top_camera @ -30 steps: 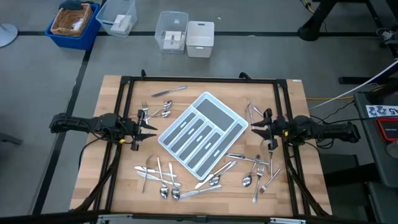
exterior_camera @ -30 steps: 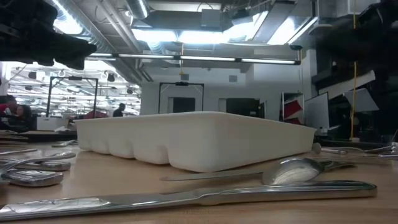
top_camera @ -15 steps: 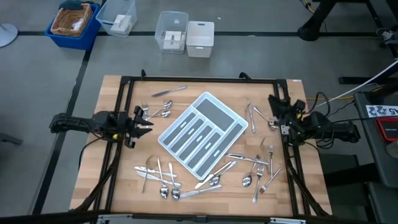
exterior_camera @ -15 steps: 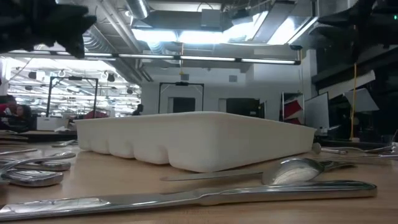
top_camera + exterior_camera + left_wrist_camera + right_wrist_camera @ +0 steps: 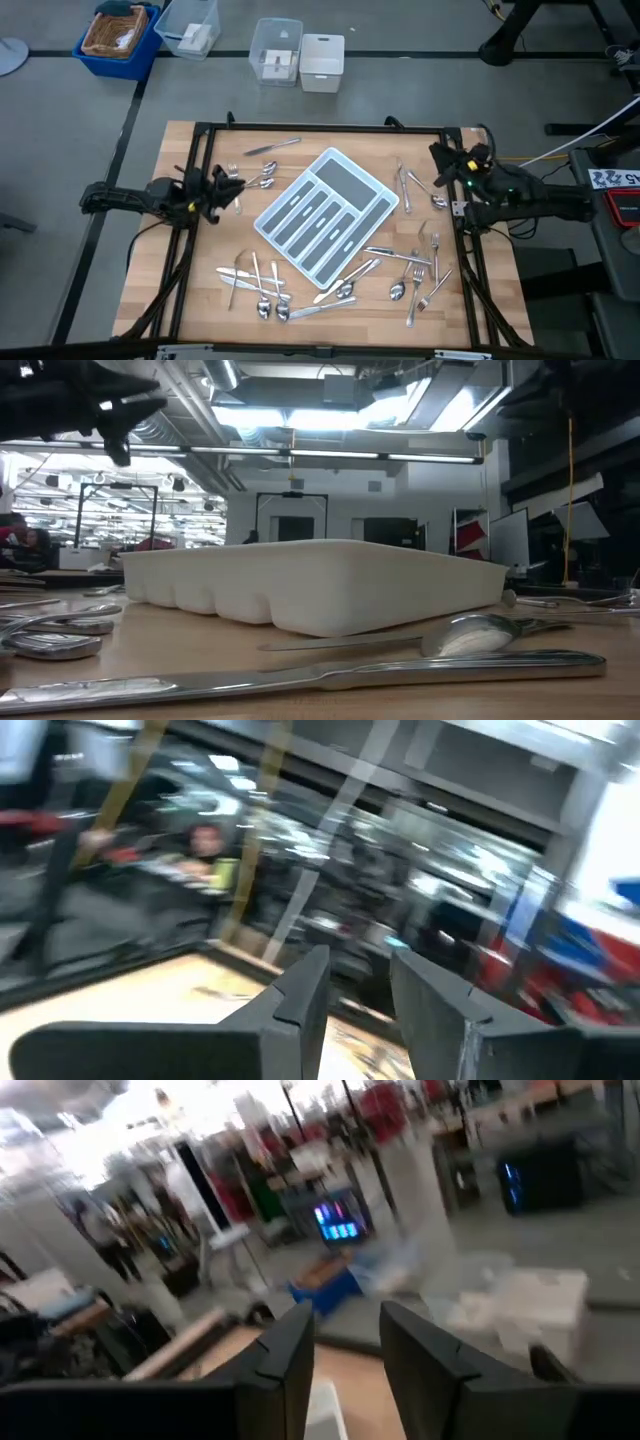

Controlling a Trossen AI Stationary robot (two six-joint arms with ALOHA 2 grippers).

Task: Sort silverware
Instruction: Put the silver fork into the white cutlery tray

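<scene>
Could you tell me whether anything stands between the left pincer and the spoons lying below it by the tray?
Nothing visible does. The left pincer hangs empty with its fingers apart, well above the spoons at the table's far left. Only bare wood lies between those spoons and the white tray, whose compartments look empty.

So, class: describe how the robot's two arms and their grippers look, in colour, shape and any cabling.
Both arms are dark, jointed, slim and tube-like. The left gripper and right gripper each end in two flat, dark, blade-like fingers. A small green light glows near the right wrist, and thin dark cables trail along both arms.
</scene>
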